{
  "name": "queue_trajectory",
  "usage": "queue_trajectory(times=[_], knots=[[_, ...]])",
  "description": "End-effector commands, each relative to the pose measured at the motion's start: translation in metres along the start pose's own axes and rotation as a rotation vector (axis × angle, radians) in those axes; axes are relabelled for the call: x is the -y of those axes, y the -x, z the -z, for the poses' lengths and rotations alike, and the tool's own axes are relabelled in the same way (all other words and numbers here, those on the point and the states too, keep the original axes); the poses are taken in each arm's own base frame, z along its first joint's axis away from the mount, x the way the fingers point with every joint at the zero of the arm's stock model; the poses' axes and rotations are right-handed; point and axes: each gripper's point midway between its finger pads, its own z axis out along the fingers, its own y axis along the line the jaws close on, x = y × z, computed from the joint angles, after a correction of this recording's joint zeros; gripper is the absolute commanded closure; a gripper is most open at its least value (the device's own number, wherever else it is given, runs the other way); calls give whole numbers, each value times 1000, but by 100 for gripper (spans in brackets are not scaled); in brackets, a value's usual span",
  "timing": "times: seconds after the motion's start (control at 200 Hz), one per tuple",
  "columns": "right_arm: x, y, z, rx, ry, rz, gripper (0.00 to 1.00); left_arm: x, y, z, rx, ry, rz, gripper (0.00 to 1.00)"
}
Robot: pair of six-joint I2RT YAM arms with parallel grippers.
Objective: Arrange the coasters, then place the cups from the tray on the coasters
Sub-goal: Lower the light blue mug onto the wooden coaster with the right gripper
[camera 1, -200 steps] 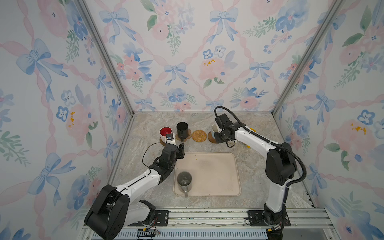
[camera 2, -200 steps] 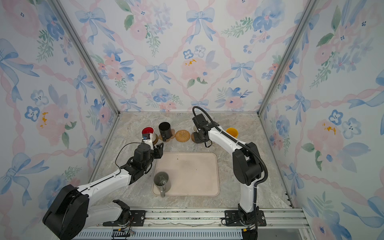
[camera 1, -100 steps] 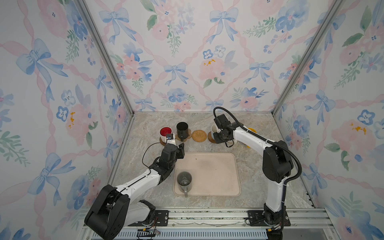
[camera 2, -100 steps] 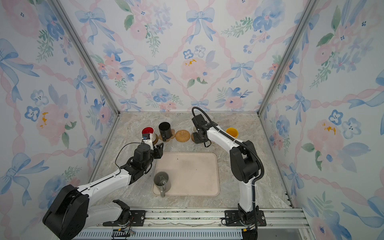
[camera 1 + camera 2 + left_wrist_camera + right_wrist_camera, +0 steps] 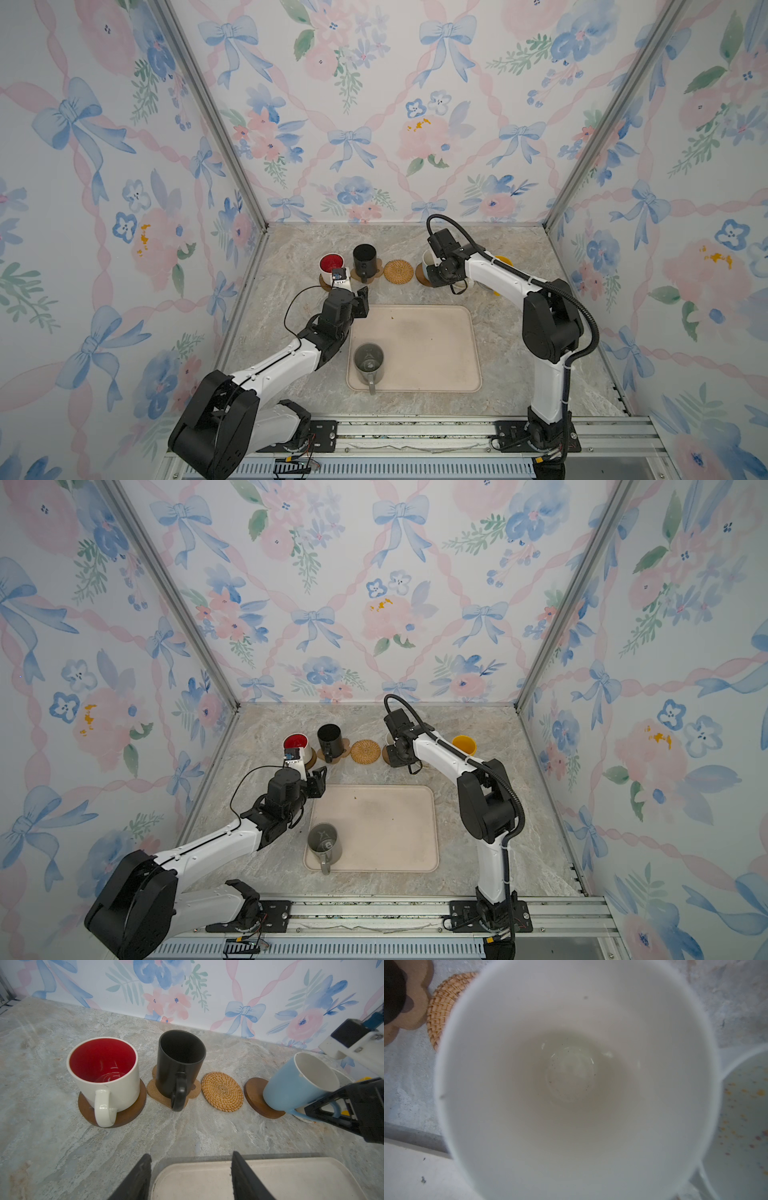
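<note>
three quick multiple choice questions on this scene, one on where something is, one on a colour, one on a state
1. The grey mug stands:
A. on a coaster
B. on the tray
C. stacked in another mug

2. The inside of the white mug is:
A. blue
B. yellow
C. red

3. The light blue mug is:
A. tilted
B. upright
C. upside down

Answers:
1. B: both top views show it in the tray's near left corner.
2. C: the left wrist view looks into its red inside.
3. A: it leans over the dark wooden coaster.
</note>
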Motion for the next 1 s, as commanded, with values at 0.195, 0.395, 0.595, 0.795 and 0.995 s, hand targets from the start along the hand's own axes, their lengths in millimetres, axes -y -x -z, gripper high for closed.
queue_trajectory(times=[0.195,0.395,0.595,0.795,0.995], knots=[[4,31,8,93,-6,-30,100,-1,0,2,7,-10,-10,42],[4,32,6,93,-8,-30,100,-1,1,1,6,-9,-10,42],[5,33,3,88,-11,-32,100,-1,0,-1,0,-8,-11,42],[5,32,1,84,-11,-31,100,-1,0,-1,1,-8,-10,42],[5,32,-1,77,-12,-33,100,-1,0,-1,0,-8,-12,42]])
